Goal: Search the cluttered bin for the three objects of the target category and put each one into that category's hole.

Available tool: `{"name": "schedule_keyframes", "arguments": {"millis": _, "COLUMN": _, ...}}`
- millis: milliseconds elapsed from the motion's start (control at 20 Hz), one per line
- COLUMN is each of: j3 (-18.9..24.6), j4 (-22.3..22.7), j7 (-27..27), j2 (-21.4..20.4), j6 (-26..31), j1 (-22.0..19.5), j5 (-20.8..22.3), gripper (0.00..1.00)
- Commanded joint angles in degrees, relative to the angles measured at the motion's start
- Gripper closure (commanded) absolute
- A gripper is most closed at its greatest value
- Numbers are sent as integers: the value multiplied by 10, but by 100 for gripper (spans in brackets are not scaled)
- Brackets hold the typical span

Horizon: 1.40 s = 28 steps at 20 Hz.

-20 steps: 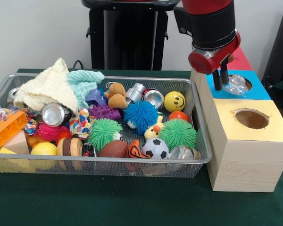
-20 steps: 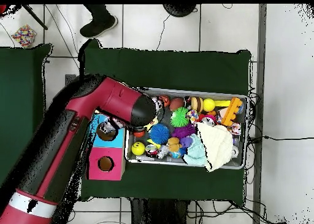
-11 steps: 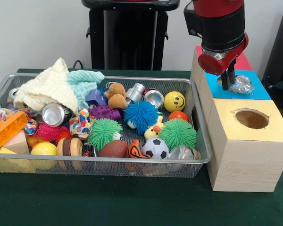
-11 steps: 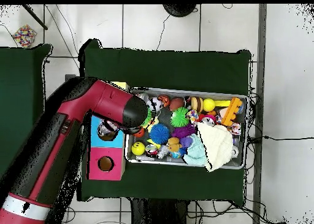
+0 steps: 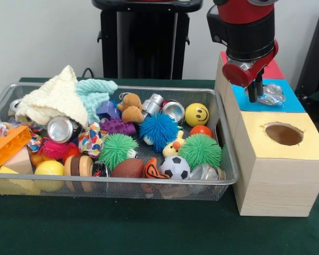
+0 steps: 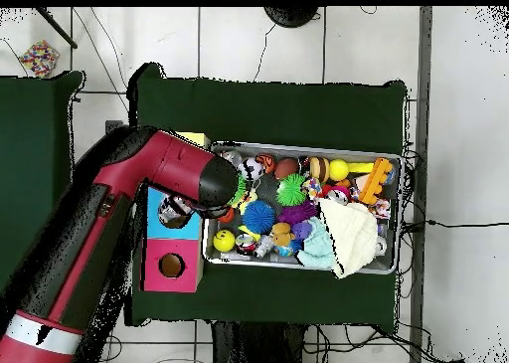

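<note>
My gripper (image 5: pixel 256 94) sits over the blue box top (image 5: pixel 287 102), fingers down on a crumpled clear plastic thing (image 5: pixel 271 94) lying at the blue hole. I'm clamped on it

Plastic thing: long axis looks roughly parallel to the box row's front edge, spread across the hole, no clear end that points anywhere. Whether it's partly down the hole or resting on the rim, can't tell. The hole itself is hidden by the plastic

Overhead, my arm (image 6: pixel 119 230) covers the yellow box and part of the blue one; the plastic (image 6: pixel 175 212) shows plainly at the arm's edge. Red box (image 6: pixel 171 267) with its hole is in plain sight there

Front view: yellow box (image 5: pixel 279 159) stands at the near end of the row, hole open. Red box mostly behind my wrist

Wire bin (image 5: pixel 223 159) just beside the boxes. A crushed can (image 5: pixel 62 128) lies by the cream cloth (image 5: pixel 53 98) at its left end, another can (image 5: pixel 174 110) near the far rim by the smiley ball (image 5: pixel 196 114). A clear piece (image 5: pixel 206 172) at the near right corner is hard to make out. Orange block (image 5: pixel 8 144) is cut off by the left edge
</note>
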State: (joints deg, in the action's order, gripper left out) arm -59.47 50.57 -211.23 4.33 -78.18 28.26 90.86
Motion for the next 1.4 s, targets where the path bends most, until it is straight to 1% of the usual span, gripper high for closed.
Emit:
{"name": "schedule_keyframes", "arguments": {"millis": 50, "j3": 91, "j4": 5, "j7": -141, "j2": 39, "j6": -83, "j1": -6, "j5": 11, "gripper": 100}}
{"name": "schedule_keyframes", "arguments": {"millis": 200, "j3": 91, "j4": 7, "j7": -134, "j2": 39, "j6": -82, "j1": -5, "j5": 13, "gripper": 100}}
{"name": "schedule_keyframes", "arguments": {"millis": 250, "j3": 91, "j4": 7, "j7": -132, "j2": 39, "j6": -82, "j1": -5, "j5": 15, "gripper": 0}}
{"name": "schedule_keyframes", "arguments": {"millis": 950, "j3": 89, "j4": 5, "j7": -129, "j2": 39, "j6": -91, "j1": -8, "j5": 21, "gripper": 0}}
{"name": "schedule_keyframes", "arguments": {"millis": 1400, "j3": 88, "j4": 5, "j7": -132, "j2": 33, "j6": -78, "j1": -15, "j5": 13, "gripper": 0}}
